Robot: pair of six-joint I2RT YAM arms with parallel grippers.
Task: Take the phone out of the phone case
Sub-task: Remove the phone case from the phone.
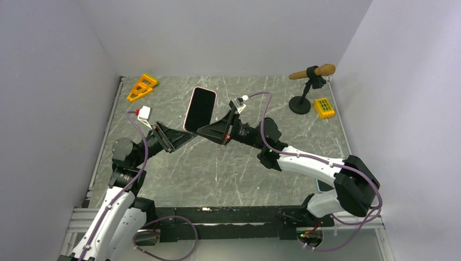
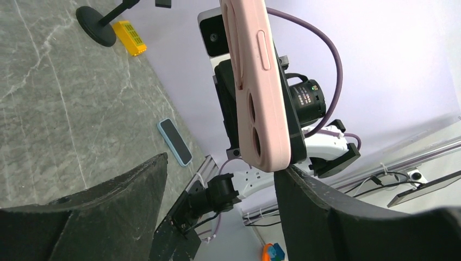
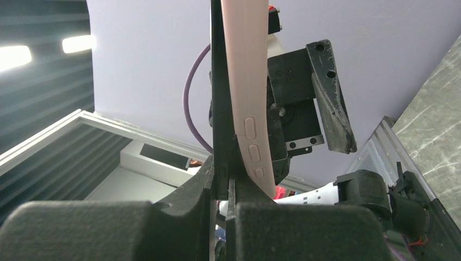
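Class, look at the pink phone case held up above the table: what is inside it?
A phone with a dark screen fills the pink case, as the top view shows. The case covers the phone's back but only part of its edges. The right gripper clamps the lower end and hides that part.

Pink case [image 2: 261, 92] runs off the top edge in both wrist views, and I can't see its screen face in either. From above I can't tell if the left gripper [image 1: 185, 135] touches it. Blue phone [image 2: 175, 141] is mostly hidden under the right arm [image 1: 310, 163] there.
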